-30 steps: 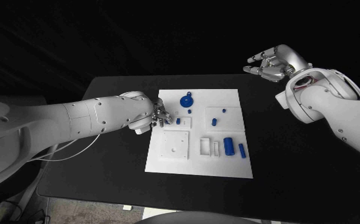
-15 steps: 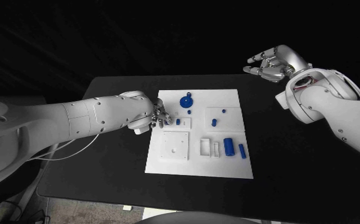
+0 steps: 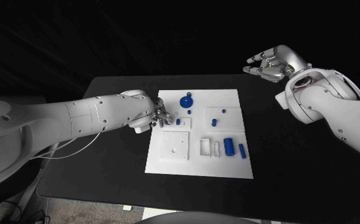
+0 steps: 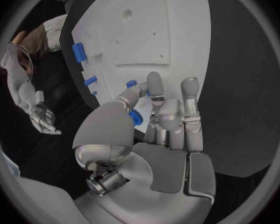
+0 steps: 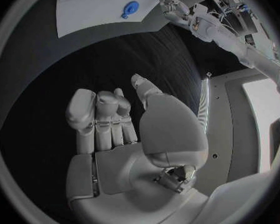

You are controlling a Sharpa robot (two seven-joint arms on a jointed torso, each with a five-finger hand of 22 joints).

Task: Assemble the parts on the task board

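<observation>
Now my left hand (image 3: 156,115) pinches a small blue part (image 4: 135,116) at the task board's (image 3: 225,166) left edge; next I must push it into its slot; my right hand (image 3: 271,64) hangs half-curled, holding nothing.

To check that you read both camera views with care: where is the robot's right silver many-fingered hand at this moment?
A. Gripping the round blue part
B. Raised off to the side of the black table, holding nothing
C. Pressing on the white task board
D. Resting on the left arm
B: the right silver many-fingered hand hangs beyond the black table, clear of the white task board, with its palm bare in the right wrist view.
</observation>
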